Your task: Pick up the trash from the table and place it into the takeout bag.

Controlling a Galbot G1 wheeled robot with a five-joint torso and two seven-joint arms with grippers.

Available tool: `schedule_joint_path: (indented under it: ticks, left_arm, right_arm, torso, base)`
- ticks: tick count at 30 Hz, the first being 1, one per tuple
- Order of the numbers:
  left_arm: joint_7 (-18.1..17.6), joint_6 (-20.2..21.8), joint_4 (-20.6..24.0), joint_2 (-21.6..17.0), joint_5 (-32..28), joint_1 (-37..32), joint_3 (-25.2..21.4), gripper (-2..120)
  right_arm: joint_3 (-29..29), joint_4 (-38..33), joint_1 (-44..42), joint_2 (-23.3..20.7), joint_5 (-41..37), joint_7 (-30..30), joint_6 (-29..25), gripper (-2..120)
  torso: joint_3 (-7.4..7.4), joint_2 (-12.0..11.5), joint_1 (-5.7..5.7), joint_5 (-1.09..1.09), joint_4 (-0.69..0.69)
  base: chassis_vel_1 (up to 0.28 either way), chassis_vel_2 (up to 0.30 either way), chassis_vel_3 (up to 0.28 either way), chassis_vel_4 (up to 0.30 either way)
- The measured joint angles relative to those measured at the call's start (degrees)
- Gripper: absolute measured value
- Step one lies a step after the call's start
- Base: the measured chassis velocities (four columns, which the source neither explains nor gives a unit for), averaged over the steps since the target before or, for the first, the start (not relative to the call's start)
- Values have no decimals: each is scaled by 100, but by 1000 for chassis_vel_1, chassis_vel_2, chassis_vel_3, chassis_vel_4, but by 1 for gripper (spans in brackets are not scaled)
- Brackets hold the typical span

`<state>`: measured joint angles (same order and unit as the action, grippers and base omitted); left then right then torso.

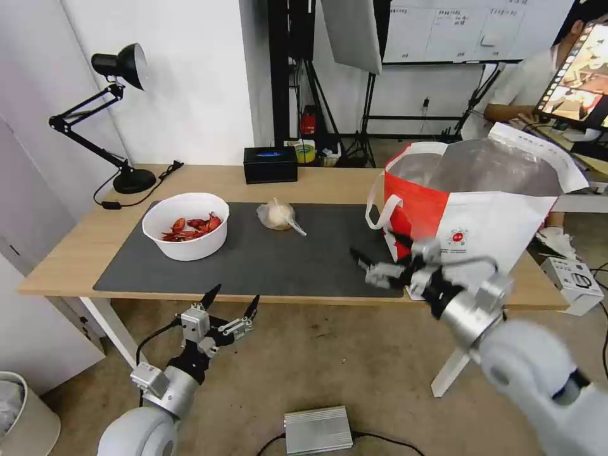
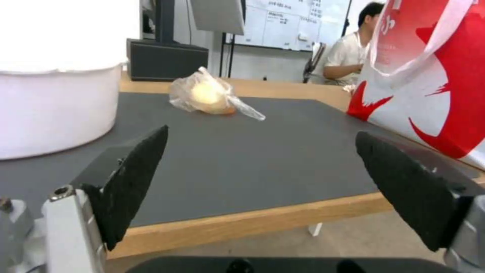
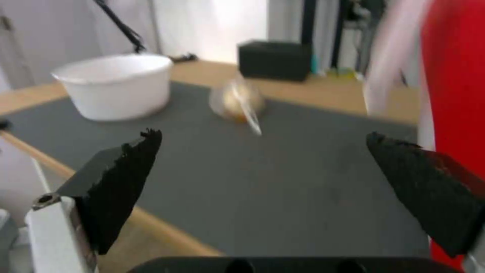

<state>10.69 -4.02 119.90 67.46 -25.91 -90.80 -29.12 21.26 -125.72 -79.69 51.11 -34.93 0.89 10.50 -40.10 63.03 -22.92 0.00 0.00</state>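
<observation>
R gripper [image 1: 373, 256] held wide open, empty, over mat edge beside takeout bag [image 1: 481, 209], aimed at knotted bag [image 1: 277, 215]. L gripper [image 1: 232, 304] parked below table edge, open, empty.

We see our left tool [image 1: 232, 303] low at near left, fingers spread; our right tool [image 1: 373, 252] reaches from near right, fingers apart.
</observation>
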Motion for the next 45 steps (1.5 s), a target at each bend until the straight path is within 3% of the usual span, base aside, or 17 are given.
schedule_joint_path:
  ticks: [8, 28, 38, 40, 45]
  left_arm:
    - [4, -1, -17, -40, -21, -15, -52, 100]
    - [16, -1, -87, -109, -6, -99, -86, 100]
    - [12, -1, -45, -122, -16, -138, -125, 100]
    - [12, -12, -91, -120, -12, -140, -133, 100]
    - [13, -16, -113, -116, -9, -113, -133, 100]
  right_arm:
    - [-274, 172, -659, 437, 795, -493, -494, 100]
    - [-571, 108, -720, 577, 949, -812, -503, 100]
    - [-746, 417, 267, 448, 252, -561, -230, 100]
    - [-889, 657, 792, 384, -257, -292, -27, 100]
    - [-1241, 1131, 1808, 335, -690, -67, 184, 100]
  torso:
    - [0, 0, 0, 0, -1]
    - [-1, 0, 0, 0, -1]
    - [-1, -1, 0, 1, 0]
    - [-1, -1, 0, 0, 0]
    - [-2, -1, 0, 0, 1]
  base:
    - [0, 0, 0, 0]
    - [0, 0, 0, 0]
    - [0, 0, 0, 0]
    - [0, 0, 0, 0]
    - [0, 0, 0, 0]
